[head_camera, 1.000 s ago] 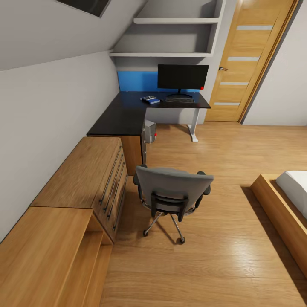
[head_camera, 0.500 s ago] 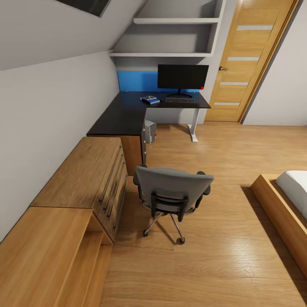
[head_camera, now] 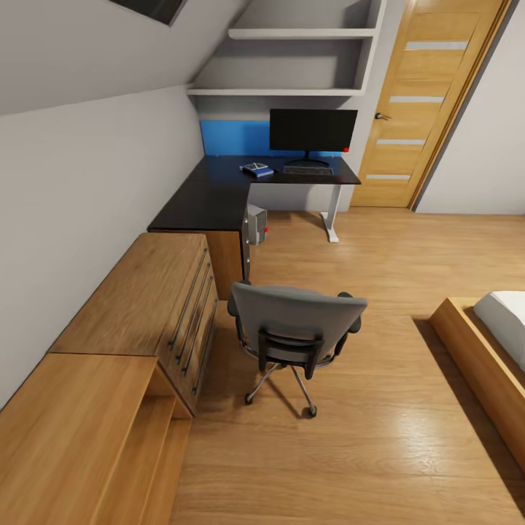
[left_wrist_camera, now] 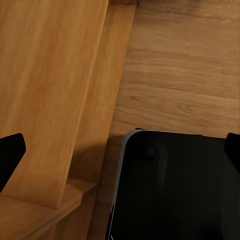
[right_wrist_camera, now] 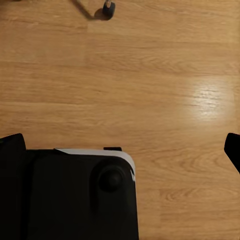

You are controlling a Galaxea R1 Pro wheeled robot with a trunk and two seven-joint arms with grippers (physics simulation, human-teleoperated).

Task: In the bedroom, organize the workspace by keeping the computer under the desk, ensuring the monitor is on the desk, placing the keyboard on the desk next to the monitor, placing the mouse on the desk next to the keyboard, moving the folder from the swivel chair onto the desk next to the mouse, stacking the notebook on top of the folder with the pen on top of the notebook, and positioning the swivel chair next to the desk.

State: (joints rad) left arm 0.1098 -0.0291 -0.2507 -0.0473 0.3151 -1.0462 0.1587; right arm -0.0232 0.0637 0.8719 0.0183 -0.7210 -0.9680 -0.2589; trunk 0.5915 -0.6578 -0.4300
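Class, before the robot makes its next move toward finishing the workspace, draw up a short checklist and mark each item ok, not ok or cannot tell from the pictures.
1. Monitor standing on the desk: ok.
2. Keyboard on the desk in front of the monitor: ok.
3. Computer on the floor under the desk: ok.
4. Swivel chair next to the desk: not ok, it stands apart, out on the floor.
5. Folder on the desk: ok; what lies on it: cannot tell.
6. Mouse beside the keyboard: cannot tell, too small.
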